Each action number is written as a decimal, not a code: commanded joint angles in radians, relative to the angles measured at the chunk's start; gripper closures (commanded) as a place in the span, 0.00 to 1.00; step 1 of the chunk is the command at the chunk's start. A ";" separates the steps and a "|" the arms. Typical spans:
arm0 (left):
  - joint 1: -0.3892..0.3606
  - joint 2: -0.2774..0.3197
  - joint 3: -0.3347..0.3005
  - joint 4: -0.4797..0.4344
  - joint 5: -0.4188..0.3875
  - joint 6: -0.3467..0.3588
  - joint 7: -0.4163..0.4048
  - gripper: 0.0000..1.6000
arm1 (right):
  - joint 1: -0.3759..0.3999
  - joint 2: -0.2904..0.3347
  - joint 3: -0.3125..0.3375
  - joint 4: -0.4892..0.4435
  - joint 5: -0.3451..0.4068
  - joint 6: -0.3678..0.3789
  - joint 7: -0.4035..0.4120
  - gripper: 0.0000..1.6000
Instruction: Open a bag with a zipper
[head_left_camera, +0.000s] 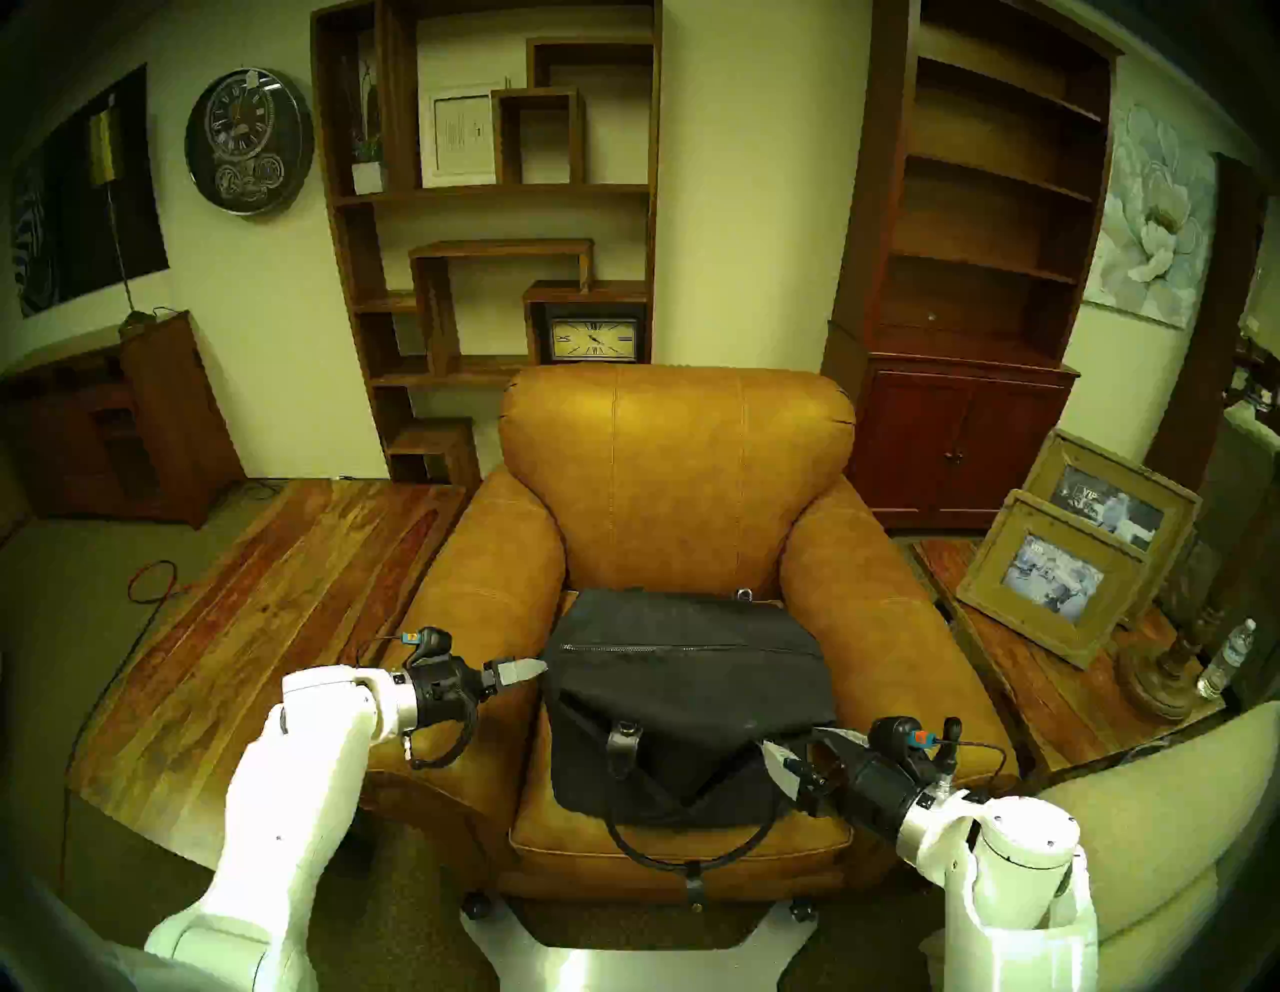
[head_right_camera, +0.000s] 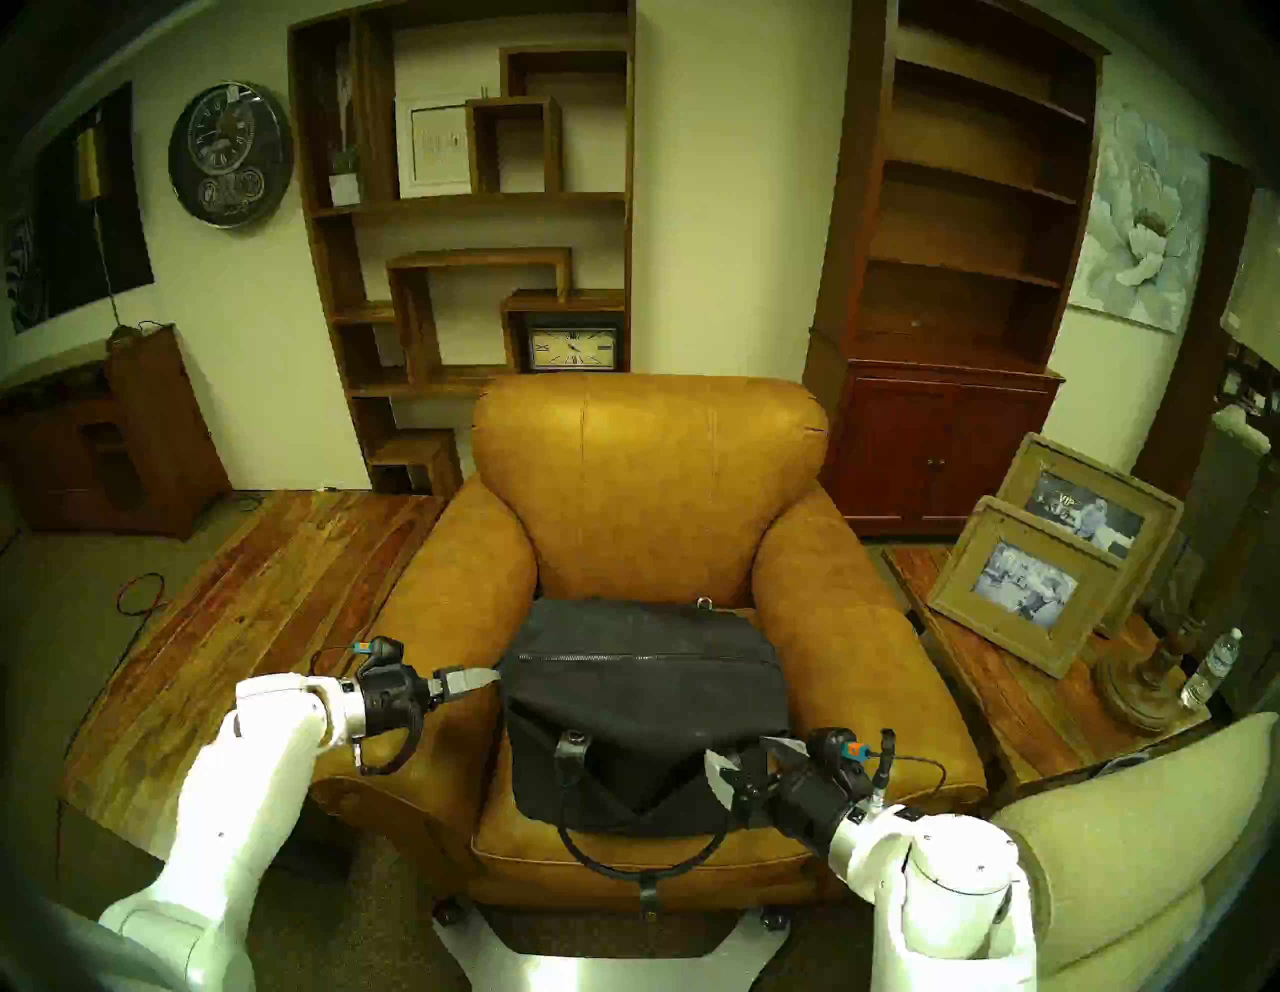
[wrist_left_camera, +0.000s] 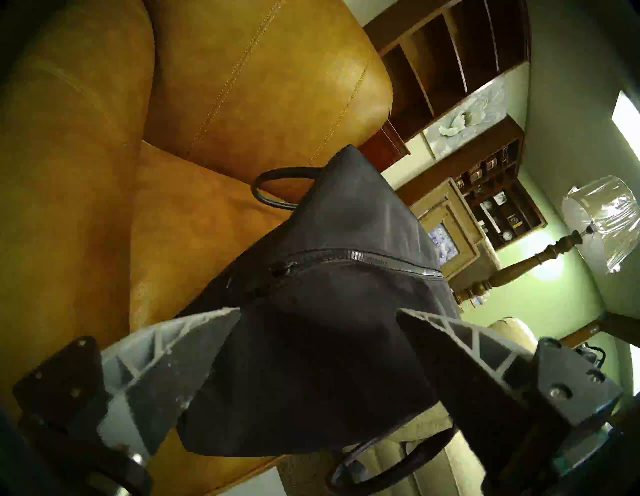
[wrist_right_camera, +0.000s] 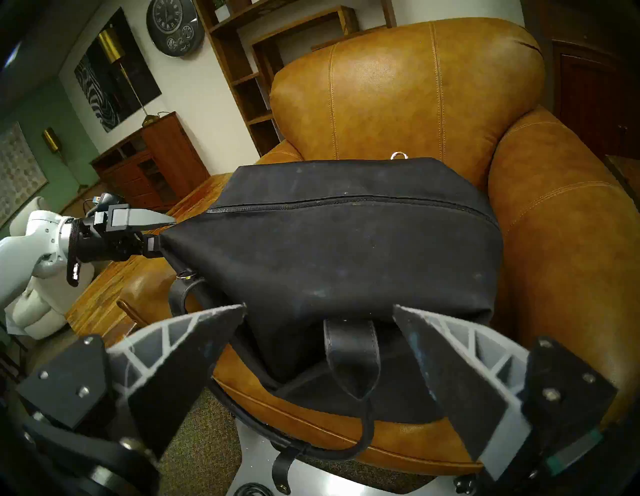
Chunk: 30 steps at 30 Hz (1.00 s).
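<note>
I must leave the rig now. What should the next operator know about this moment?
Left gripper: open, jaws either side of the bag's left end fabric, not clamped.
Right gripper: open, empty, at the bag's front right corner near a leather strap.
The bag lies on the armchair seat, the zipper on top, running left to right.
Done: both arms positioned.
Left: the zipper looks fully shut; hold the bag, find the pull, slide it.

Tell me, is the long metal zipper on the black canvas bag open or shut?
Shut. The zipper shows as one joined line across the bag, with no gap.
</note>
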 joint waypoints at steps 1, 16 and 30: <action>-0.061 -0.002 0.018 0.026 0.009 -0.022 -0.002 0.00 | 0.005 -0.001 0.000 -0.018 0.000 -0.001 -0.002 0.00; -0.108 -0.018 -0.007 0.138 -0.017 -0.072 -0.017 0.00 | 0.005 -0.003 0.001 -0.018 -0.002 -0.001 0.000 0.00; -0.149 -0.039 -0.025 0.236 -0.047 -0.074 -0.071 0.00 | 0.005 -0.005 0.001 -0.018 -0.004 -0.001 0.002 0.00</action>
